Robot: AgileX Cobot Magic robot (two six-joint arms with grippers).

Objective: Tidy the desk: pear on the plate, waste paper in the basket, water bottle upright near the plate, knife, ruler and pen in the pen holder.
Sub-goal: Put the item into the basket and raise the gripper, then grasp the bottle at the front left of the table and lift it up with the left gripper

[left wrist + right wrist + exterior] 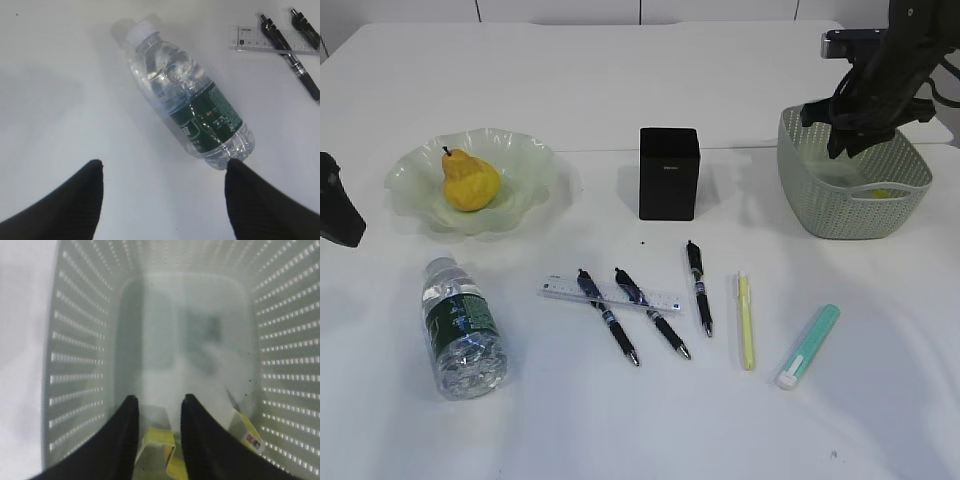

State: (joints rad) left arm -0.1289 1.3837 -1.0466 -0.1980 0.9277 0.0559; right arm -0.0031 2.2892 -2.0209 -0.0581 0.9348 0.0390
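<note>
The yellow pear sits on the wavy green plate. On its side on the desk lies the water bottle, just ahead of my open left gripper. Three black pens rest across and beside the ruler, below the black pen holder. A yellow pen and the teal-and-white knife lie to the right. Inside the basket hangs my right gripper, jaws parted over yellow waste paper.
A second yellow-and-white scrap lies against the basket's right wall. The desk's back edge runs behind the basket and plate. Bare white tabletop stretches along the front, below the pens.
</note>
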